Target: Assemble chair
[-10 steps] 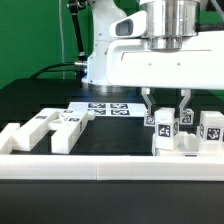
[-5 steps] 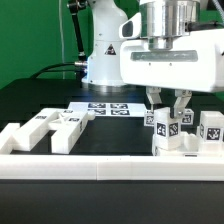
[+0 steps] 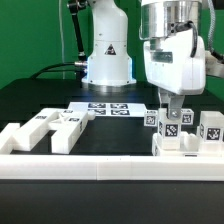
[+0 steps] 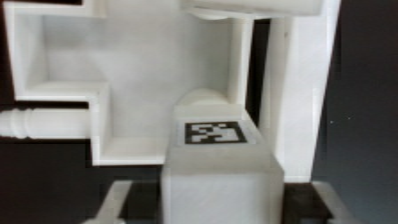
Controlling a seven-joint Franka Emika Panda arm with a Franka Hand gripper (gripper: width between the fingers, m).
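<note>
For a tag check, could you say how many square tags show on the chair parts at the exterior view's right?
More than 4, some of them seen only at a slant or in part. Others may be hidden.

I see one robot arm, one marker board, one border rail and two separate clusters of chair parts.

You are looking at a robotics lab bench, not a home or a shop. A white robot arm stands on a black table in front of a plain green backdrop. A marker board of printed square tags lies flat at the far middle. The white plastic parts nearer you carry tags of the same kind.
</note>
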